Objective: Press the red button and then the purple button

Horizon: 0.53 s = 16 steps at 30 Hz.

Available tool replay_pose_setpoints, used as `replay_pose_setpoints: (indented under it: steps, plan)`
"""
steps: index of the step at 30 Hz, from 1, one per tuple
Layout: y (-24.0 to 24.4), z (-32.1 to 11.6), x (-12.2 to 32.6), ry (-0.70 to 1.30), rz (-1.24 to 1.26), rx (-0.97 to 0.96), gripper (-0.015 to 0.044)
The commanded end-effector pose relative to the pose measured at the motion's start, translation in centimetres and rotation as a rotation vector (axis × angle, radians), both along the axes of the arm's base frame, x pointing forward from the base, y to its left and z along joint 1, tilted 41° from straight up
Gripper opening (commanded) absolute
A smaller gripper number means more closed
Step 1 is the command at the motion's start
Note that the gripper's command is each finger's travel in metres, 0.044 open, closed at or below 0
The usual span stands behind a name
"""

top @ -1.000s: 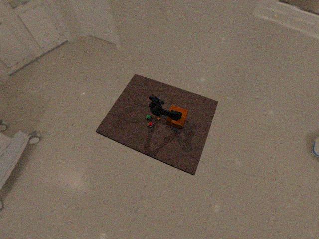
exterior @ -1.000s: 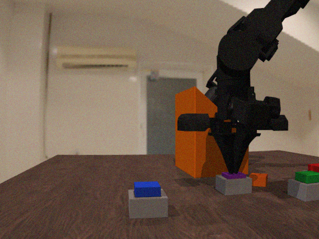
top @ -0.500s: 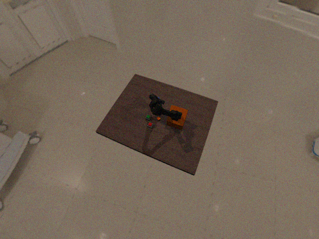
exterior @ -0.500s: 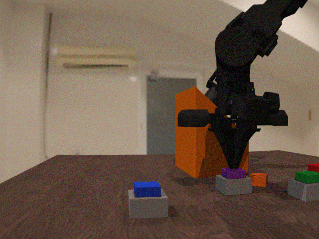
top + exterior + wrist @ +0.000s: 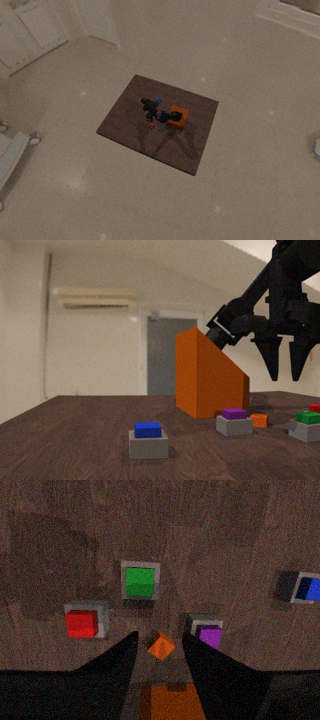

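1. Top view: brown table (image 5: 121, 121) on a pale floor. The dark arm (image 5: 165, 116) reaches from the orange base block (image 5: 180, 117) toward the buttons. The purple button (image 5: 158, 112) shows just beside the arm; the red button (image 5: 150, 125) lies nearer the table's front edge, apart from the arm; the blue button (image 5: 157, 98) lies farther back. The jaws cannot be made out at this scale. No writing legible.

2. Exterior view: gripper (image 5: 284, 378) hangs high above the table (image 5: 64, 433), tips pointing down, jaws spread partway with nothing between them. The purple button (image 5: 234, 413) sits raised on its grey housing, below and to the left of the tips, well clear of them. A small orange block (image 5: 259, 420) stands just beside that housing. The green button (image 5: 307, 417) is at the right; the red button (image 5: 315, 407) is cut off by the right edge behind it. The blue button (image 5: 147, 429) is nearest the camera. The big orange wedge (image 5: 206, 379) stands behind. No labels or brands visible.

3. Wrist view: both fingers frame the bottom of the picture, clearly parted. The small orange block (image 5: 161, 646) appears in the gap, on the table far below. The purple button (image 5: 210, 635) lies just off the right-hand finger; the red button (image 5: 82, 623) is off to the left; the green button (image 5: 140, 582) is ahead; the blue button (image 5: 309, 588) is at far right. No text seen.
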<state>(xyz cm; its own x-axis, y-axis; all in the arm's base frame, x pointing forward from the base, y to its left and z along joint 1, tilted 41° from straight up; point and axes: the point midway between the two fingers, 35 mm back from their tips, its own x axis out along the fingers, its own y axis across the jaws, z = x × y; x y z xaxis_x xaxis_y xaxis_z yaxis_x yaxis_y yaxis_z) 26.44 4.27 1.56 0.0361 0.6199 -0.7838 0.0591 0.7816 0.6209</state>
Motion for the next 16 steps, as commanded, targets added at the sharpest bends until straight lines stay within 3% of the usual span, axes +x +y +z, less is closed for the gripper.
replay_pose_setpoints:
  steps: [1,5,16]
  plan:
    - [4.0,5.8,0.6,-0.001,-0.004,0.013,0.0309]
    - [7.4,10.6,-0.4,-0.001,-0.001,0.032,0.04]
    - [8.4,12.2,-1.0,-0.001,0.0,0.041,0.04]
